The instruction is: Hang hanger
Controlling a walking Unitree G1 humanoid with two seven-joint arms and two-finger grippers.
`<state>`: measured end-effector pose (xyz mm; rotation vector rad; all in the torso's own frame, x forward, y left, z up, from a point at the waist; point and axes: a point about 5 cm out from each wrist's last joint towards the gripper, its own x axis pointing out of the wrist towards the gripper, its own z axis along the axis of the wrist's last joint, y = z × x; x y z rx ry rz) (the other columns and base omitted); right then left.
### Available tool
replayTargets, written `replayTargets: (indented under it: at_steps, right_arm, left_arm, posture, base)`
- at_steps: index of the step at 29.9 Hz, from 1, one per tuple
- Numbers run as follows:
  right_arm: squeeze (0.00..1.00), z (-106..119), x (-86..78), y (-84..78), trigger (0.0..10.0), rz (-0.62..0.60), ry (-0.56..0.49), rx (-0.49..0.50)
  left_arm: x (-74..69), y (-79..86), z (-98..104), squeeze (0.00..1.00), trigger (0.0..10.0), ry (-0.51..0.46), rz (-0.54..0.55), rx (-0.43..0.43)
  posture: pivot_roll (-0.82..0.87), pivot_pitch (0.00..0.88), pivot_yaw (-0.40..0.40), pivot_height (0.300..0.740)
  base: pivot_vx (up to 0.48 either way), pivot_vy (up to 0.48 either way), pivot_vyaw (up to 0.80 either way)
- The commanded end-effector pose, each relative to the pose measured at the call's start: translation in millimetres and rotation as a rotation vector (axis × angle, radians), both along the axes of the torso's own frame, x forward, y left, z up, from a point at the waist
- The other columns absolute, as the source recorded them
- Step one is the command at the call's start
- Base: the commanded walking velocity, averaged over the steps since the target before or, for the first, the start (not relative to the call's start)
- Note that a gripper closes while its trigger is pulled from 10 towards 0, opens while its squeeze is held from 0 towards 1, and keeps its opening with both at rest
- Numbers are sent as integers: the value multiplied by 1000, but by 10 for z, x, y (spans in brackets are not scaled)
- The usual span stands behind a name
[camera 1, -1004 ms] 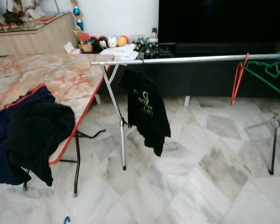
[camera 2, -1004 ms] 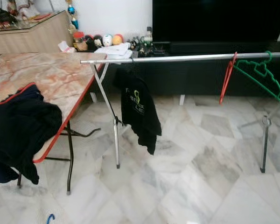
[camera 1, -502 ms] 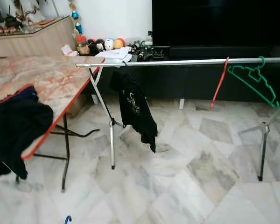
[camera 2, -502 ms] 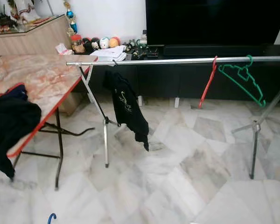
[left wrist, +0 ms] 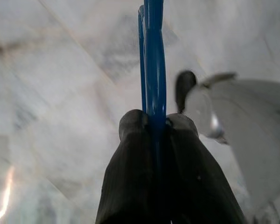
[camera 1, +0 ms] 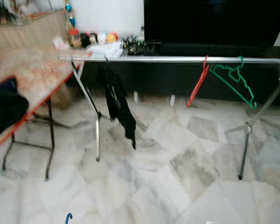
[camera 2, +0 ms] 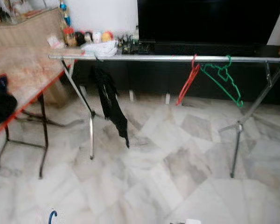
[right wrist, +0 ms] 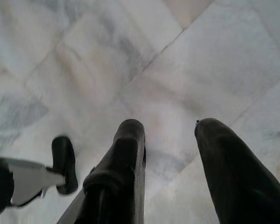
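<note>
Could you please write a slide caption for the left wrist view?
Left gripper fingers shut on a blue hanger, held above the marble floor.

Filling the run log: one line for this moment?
left hand: shut on blue hanger | right hand: open, idle | rail: ahead

Both eye views face the clothes rail [camera 1: 177, 59] from well back; wrist views look down at marble floor [right wrist: 177, 70].

3 hangers: 1 red [camera 1: 197, 87] and 1 green [camera 1: 233, 83] on 1 metal rail [camera 1: 177, 59], 1 blue [left wrist: 151, 60]. 1 black shirt [camera 1: 116, 102] hangs there. 1 tabletop [camera 1: 32, 77] carries 2 dark garments [camera 1: 4, 109]. 2 claws: left [left wrist: 156, 122], right [right wrist: 170, 128].
</note>
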<state>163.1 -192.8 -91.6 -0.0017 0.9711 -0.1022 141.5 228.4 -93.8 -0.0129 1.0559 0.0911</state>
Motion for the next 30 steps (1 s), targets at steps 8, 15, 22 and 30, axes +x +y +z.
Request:
replayTargets:
  at_steps: [8, 15, 22, 30]
  right_arm:
    - [0, -23, -42, 36, 10000, 4, 15, 4]
    - [0, -26, -46, 39, 10000, 14, 22, 0]
    - [0, -26, -44, 42, 10000, 22, 24, -8]
    - [0, -19, -37, 37, 10000, -21, 2, -12]
  left_arm:
    - [-59, 80, -2, 0, 10000, 19, -2, 7]
    - [-57, 80, -1, 0, 10000, 21, -8, 8]
    - [-53, 81, 1, 0, 10000, 20, -10, 7]
    - [-46, 83, 4, 0, 10000, 19, -18, 8]
  posture:
    - [-11, 91, 85, 740]
    - [-10, 91, 86, 740]
    - [-10, 91, 87, 740]
    - [-12, 88, 92, 740]
  base:
    - [30, 0, 0]
    - [290, 0, 0]
    - [320, 0, 0]
    - [325, 0, 0]
